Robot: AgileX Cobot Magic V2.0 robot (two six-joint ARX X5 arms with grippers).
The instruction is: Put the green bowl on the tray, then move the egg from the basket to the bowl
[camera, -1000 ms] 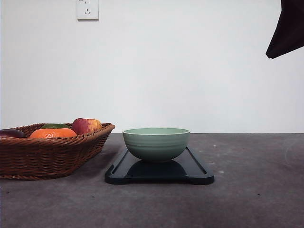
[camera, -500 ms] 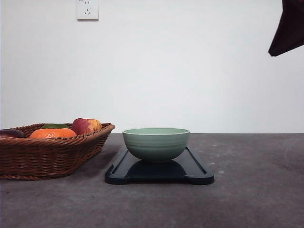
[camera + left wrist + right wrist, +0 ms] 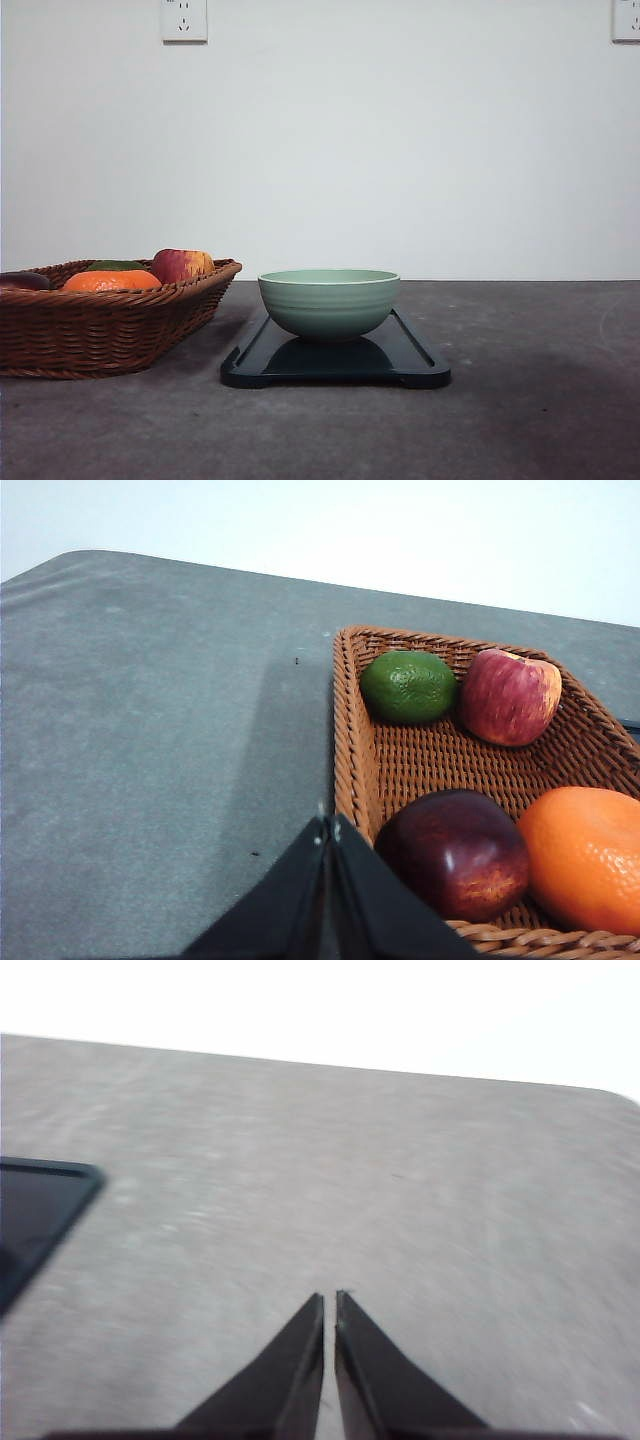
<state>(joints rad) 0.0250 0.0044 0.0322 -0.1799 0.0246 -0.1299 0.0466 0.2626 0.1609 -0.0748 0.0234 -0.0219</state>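
Already the first half of the job looks finished: the green bowl sits upright in the middle of the tray, dark rim showing on both sides of it, and nothing touches it. The tray lies on the grey table just beside the basket, the two apart by a narrow strip of tabletop.

What remains is the egg, and no egg can be made out. The left wrist view looks down into the basket and finds a green lime, a red apple, a dark red plum-like fruit and an orange; part of the basket floor is cut off by the frame, so an egg may lie beyond what shows. From the front, the bowl's inside is hidden by its wall, so I cannot tell whether anything is in it.

The left gripper hangs over the near corner of the basket with its tips pressed together and nothing between them. The right gripper is over bare table near a tray corner, tips nearly meeting and empty. Transfer, by my judgement, is not yet begun.
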